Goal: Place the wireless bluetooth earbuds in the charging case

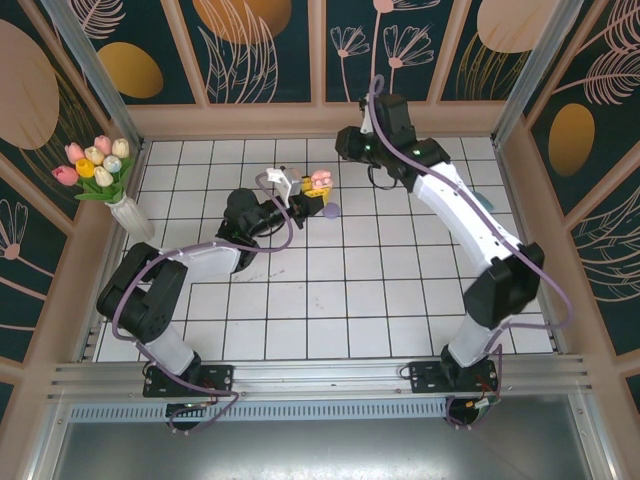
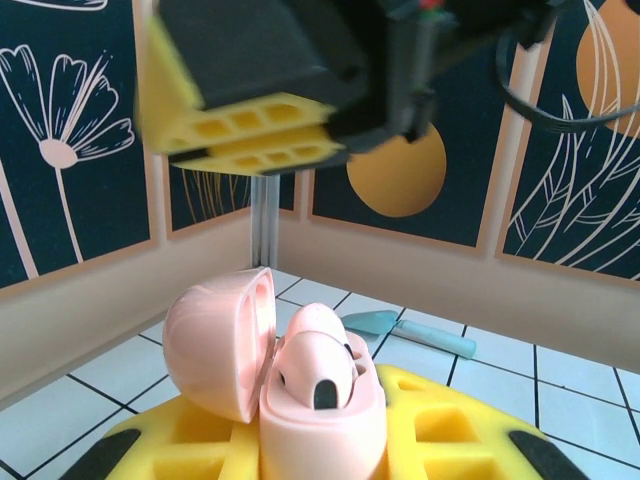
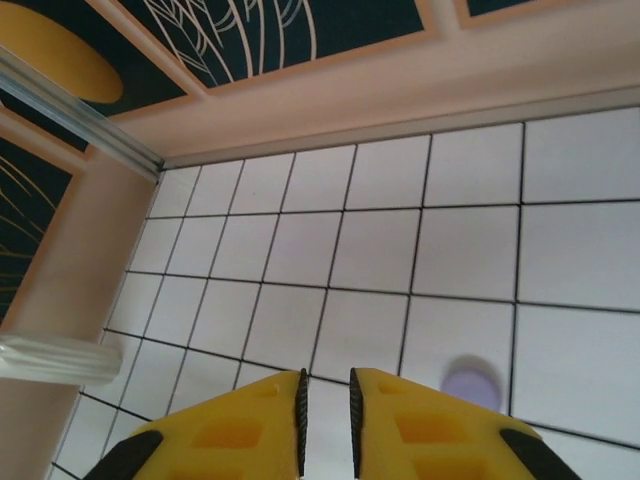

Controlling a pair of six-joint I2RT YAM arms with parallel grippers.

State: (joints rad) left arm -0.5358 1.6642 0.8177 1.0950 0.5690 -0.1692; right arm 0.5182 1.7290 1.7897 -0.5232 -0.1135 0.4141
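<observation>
The pale pink charging case [image 2: 320, 420] stands upright, its lid [image 2: 215, 340] swung open to the left. My left gripper [image 2: 322, 445] is shut on the case, with its yellow fingers [image 2: 470, 435] on either side. Two pale pink earbuds sit in the case, one in front [image 2: 315, 370] and one behind [image 2: 320, 322]. In the top view the case [image 1: 321, 181] is held above the floor at the left gripper [image 1: 312, 200]. My right gripper [image 2: 180, 143] hovers near the case. Its fingers [image 3: 325, 425] stand a narrow gap apart with nothing between them.
A small purple round thing [image 1: 331, 211] lies on the tiles beside the case, blurred in the right wrist view [image 3: 470, 380]. A teal tool [image 2: 410, 330] lies on the floor behind the case. A vase of tulips [image 1: 100, 170] stands at the left wall.
</observation>
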